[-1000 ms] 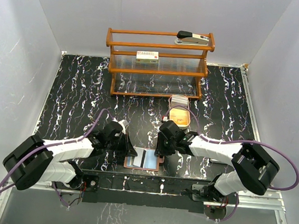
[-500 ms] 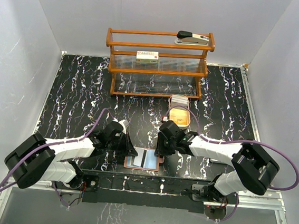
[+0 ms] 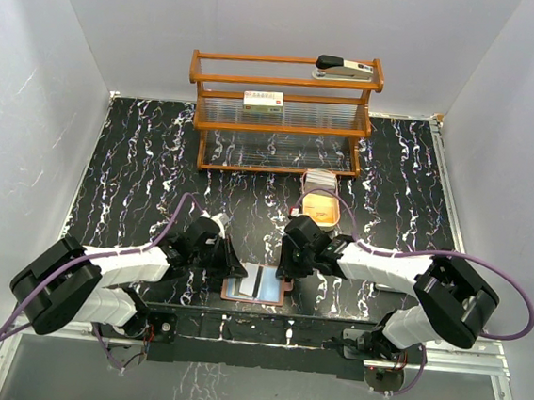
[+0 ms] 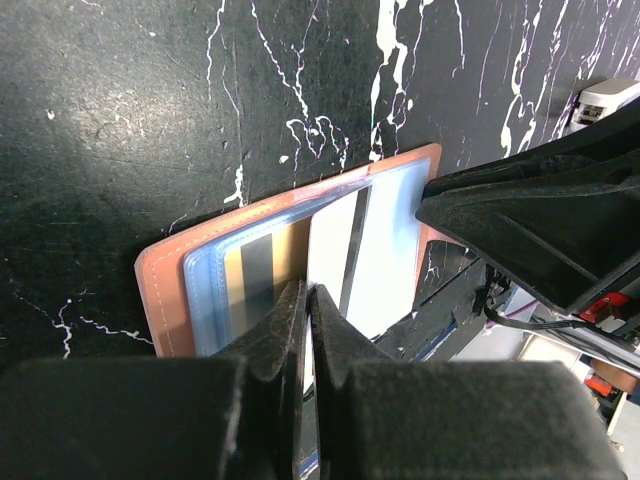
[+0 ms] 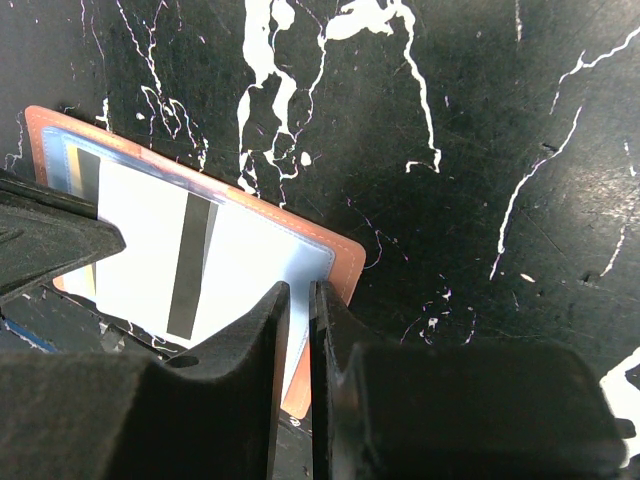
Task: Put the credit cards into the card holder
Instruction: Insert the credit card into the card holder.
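The card holder [image 3: 254,289] lies open right at the near edge of the table [image 3: 128,168], so a hard shove toward that edge could send it off. The white striped credit card [image 4: 335,250] sits in the holder's clear pocket. Pushed askew, it may jam or buckle the film. The left gripper [image 4: 305,300] has its fingers pinching the card's left edge, and they could skid off. The right gripper [image 5: 297,295] shows only a slit at the holder's right edge. I cannot tell whether it nips the leather. If it does not, the holder may slide.
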Robot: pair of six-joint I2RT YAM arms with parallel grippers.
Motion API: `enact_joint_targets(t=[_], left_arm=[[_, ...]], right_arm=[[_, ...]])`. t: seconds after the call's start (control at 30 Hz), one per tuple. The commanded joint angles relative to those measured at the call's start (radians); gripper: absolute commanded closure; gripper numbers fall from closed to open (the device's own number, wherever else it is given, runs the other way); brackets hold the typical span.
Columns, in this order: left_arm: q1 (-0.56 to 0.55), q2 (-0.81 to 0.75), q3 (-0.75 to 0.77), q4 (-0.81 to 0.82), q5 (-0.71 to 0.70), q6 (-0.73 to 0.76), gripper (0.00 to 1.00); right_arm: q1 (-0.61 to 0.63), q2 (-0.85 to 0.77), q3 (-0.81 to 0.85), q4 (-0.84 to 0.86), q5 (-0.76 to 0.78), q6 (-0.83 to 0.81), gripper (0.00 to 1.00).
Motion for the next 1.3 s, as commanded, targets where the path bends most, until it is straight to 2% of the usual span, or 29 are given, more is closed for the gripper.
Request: enact_joint_targets(t=[0.0, 0.7, 0.9, 1.13, 1.27], left_arm=[[-0.003, 0.011, -0.022, 0.004, -0.043, 0.006, 1.00], [-0.041, 0.006, -0.088, 0.099, -0.087, -0.080, 1.00], [-0.050, -0.017, -0.072, 0.050, -0.117, -0.085, 1.00], [-0.050, -0.065, -0.017, -0.045, -0.122, -0.065, 0.72], [-0.052, -0.069, -0.007, -0.071, -0.102, -0.070, 0.63]], right_arm=[[0.009, 0.008, -0.003, -0.015, 0.055, 0.001, 0.87], [0.009, -0.016, -0.020, -0.015, 0.067, 0.028, 0.87], [0.009, -0.042, 0.027, -0.062, 0.070, 0.029, 0.83], [0.009, -0.119, 0.054, -0.086, 0.026, 0.037, 0.77], [0.011, -0.117, 0.050, -0.091, 0.014, 0.037, 0.77]])
